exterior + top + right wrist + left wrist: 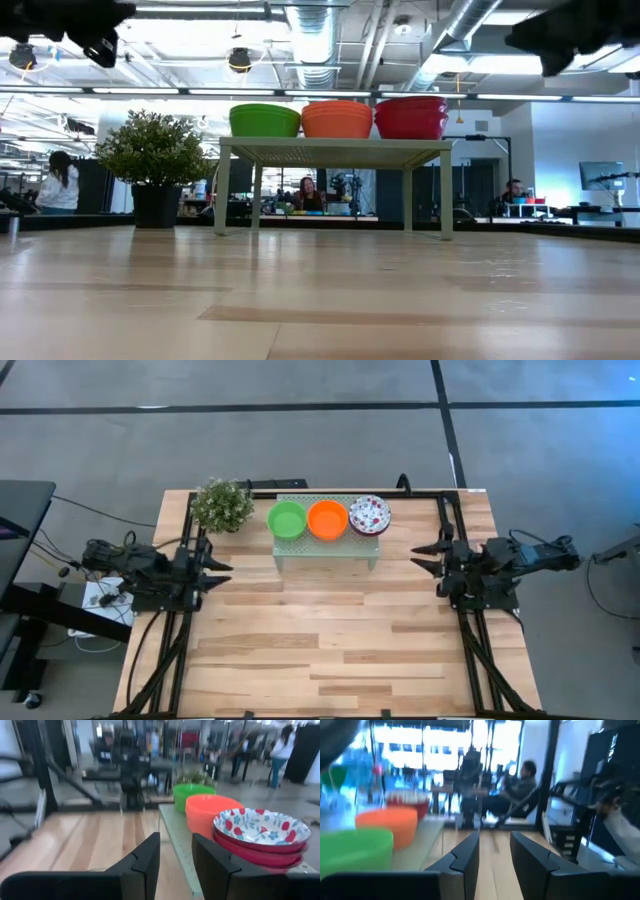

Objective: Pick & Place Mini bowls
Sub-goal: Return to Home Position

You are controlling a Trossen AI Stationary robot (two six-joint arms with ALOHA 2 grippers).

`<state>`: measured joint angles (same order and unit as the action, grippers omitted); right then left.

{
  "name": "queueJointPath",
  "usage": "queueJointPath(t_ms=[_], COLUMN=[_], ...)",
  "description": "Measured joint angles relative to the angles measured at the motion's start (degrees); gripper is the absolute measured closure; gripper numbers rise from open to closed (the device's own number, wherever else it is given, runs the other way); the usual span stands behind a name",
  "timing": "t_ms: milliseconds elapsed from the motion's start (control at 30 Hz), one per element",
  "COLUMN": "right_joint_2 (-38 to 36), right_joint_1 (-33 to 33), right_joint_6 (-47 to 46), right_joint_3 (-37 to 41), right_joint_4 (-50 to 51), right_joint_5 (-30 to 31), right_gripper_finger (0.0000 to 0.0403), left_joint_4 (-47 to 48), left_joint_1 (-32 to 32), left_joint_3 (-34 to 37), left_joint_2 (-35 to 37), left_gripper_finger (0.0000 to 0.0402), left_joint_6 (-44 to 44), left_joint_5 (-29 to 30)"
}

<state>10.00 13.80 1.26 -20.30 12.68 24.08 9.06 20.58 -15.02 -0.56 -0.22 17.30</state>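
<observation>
Three stacks of mini bowls stand side by side on a pale green perforated stand [327, 546] at the table's far side: green [287, 520], orange [327, 519], and white with red flowers [369, 515] over red bowls [260, 851]. In the low view the stacks read green [264, 120], orange [337, 118], red [411, 117]. My left gripper [222, 574] hovers open at the table's left edge, left of the stand. My right gripper [420, 557] hovers open at the right edge, right of the stand. Both point inward, with nothing between the fingers [492, 862] [175, 862].
A small bushy plant in a dark pot [222, 505] stands at the stand's left end. Bare wooden table [320, 640] stretches from the stand to the near edge. Black frame rails [455, 520] run along the table's sides. People sit in the room beyond.
</observation>
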Motion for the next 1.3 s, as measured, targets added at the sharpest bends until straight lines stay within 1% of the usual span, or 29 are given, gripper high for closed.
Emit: queueJointPath(t_ms=[67,133,167,300,467,567,833,967,1133,1300], right_joint_2=[-4.89,-9.42,-9.9,-8.78,-9.44,-9.81,-9.81,-9.81,-9.8,-9.73], right_joint_1=[0.0,-0.01,-0.03,-0.15,-0.15,0.11,-0.46,-0.52,-1.28,-1.55], right_joint_6=[0.12,0.19,0.26,2.06,1.86,0.93,0.24,-3.61,-2.73,-1.5], right_joint_3=[3.14,5.53,6.2,6.15,6.54,6.88,10.97,13.45,17.43,18.32], right_joint_4=[-1.43,-1.15,-1.62,-1.27,0.95,2.06,-2.85,-3.12,-9.07,-12.13], right_joint_5=[0.0,-0.01,0.15,1.39,1.32,1.21,1.4,1.47,1.64,0.63], right_gripper_finger=[0.0295,0.0295,0.0295,0.0295,0.0295,0.0295,0.0295,0.0295,0.0295,0.0295], left_joint_4=[-3.8,-4.79,-6.82,-9.05,-17.55,-21.44,-21.13,-21.14,-21.16,-21.43], left_joint_1=[-0.16,-0.22,-0.26,-0.41,-0.52,-0.5,-0.5,-0.5,-0.5,-0.5], left_joint_3=[1.66,2.2,2.34,4.87,11.87,14.62,14.7,14.7,14.69,14.68], left_joint_2=[0.45,-0.98,-2.05,-3.46,-2.79,-2.7,-3.42,-3.54,-3.58,-3.62], left_gripper_finger=[0.0291,0.0291,0.0291,0.0291,0.0291,0.0291,0.0291,0.0291,0.0291,0.0291], left_joint_6=[2.67,3.99,4.59,4.59,5.32,4.81,3.93,3.83,3.81,3.83], left_joint_5=[-1.22,-3.34,-4.1,-4.25,-4.48,-5.2,-5.22,-5.2,-5.18,-5.16])
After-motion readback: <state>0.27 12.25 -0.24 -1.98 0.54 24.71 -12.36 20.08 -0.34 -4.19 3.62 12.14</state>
